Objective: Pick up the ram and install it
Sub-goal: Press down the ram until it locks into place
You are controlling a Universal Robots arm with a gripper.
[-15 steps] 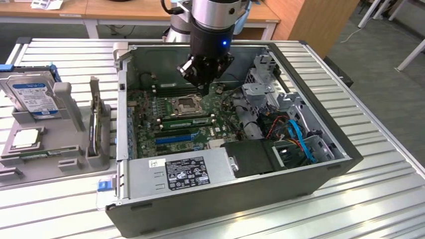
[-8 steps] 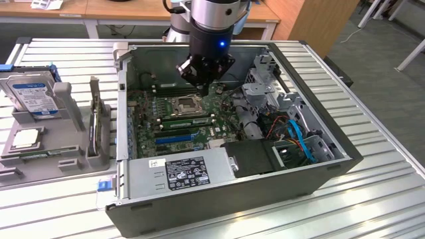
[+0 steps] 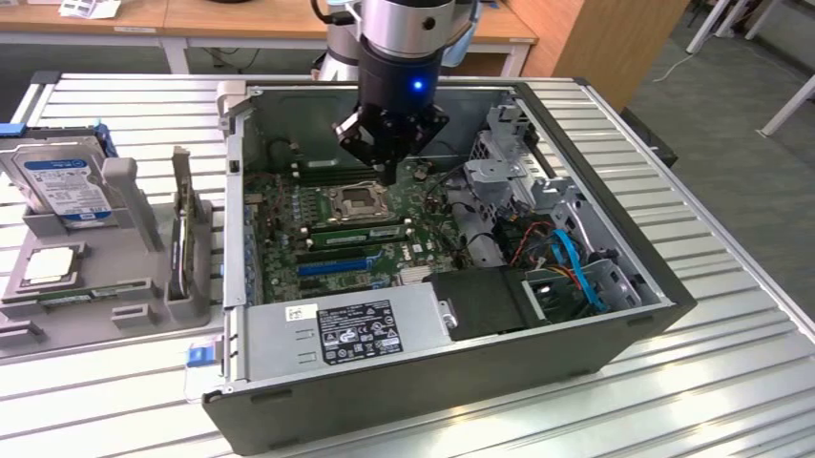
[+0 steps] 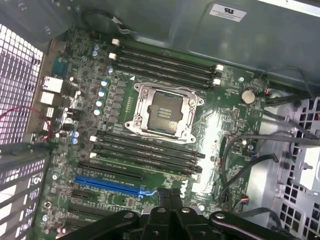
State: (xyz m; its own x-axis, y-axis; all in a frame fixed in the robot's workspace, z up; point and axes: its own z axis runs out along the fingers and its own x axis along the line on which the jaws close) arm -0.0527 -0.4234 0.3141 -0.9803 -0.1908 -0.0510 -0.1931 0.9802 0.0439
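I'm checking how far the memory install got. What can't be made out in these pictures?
- Whatever lies under the claw: exterior view, its body covers it.
- Whatever lies beneath the power supply: exterior view, hidden.
- The tray: exterior view, cut by the edge.

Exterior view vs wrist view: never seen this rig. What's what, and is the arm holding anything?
The exterior view comes from a camera off the arm. It shows a robot arm reaching down into an open computer case on a metal table. Its pincer is shut above the motherboard, near the processor socket, and I see nothing in it. The wrist view looks from the arm down at that same board. On the exterior view's left, a grey tray holds a hard drive and a square processor chip.
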